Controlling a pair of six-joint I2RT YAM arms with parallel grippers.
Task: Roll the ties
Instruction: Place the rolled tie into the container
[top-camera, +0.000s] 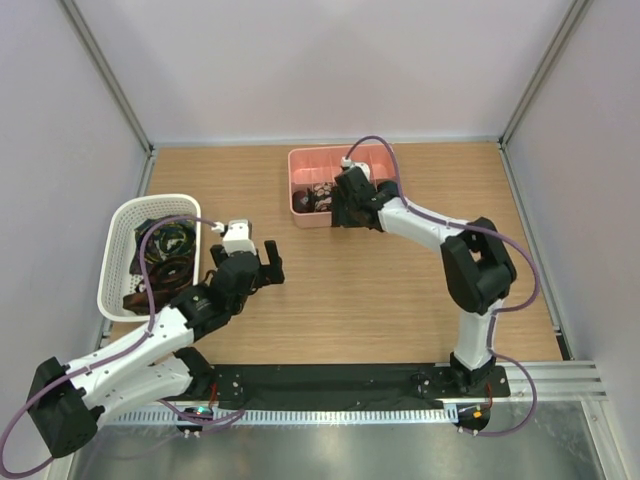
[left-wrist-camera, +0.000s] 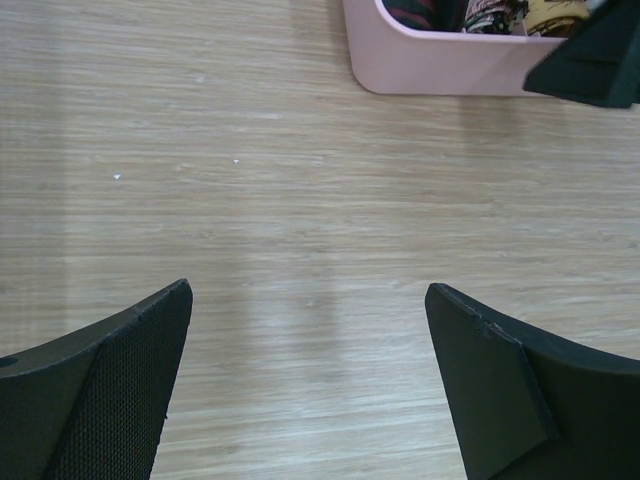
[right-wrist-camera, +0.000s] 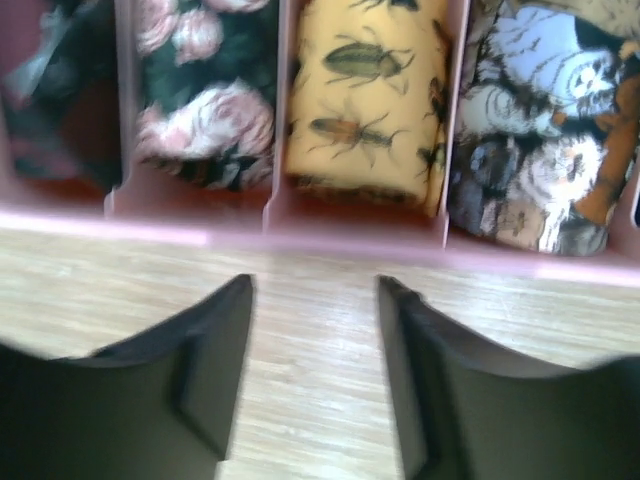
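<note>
Two empty grippers mean nothing is in hand right now, so your risks all lie in the next pick. Nearest you, the left gripper (top-camera: 265, 265) hovers over bare table (top-camera: 380, 300) with its fingers spread wide and nothing between them. Just to its left sits the white mesh basket (top-camera: 120, 240), where the loose ties (top-camera: 165, 262) lie heaped and tangled. If you reach in and pinch a middle loop instead of an end, you will likely drag two ties out together. You could also snag fabric on the mesh and tip the basket, which looks light. A tie lifted by its middle would also land folded, which makes a clean roll hard to start.

Farther out, the right gripper (right-wrist-camera: 315, 290) hangs low over the wood, just short of the pink tray (right-wrist-camera: 200, 235), with its fingers parted to a moderate gap and holding nothing. Beyond that near wall, five compartments each hold a coiled tie: a dark roll (right-wrist-camera: 55, 100), a rose-print roll (right-wrist-camera: 205, 110), a yellow beetle-print roll (right-wrist-camera: 365, 100), an owl-print roll (right-wrist-camera: 540, 150) and another dark roll. Drive forward from here and the fingertips would meet the wall and shove the tray away, or clip a coil and let it spring loose. Fabric like this unwinds easily, by my judgement, so lift clear before you swing that arm anywhere.
</note>
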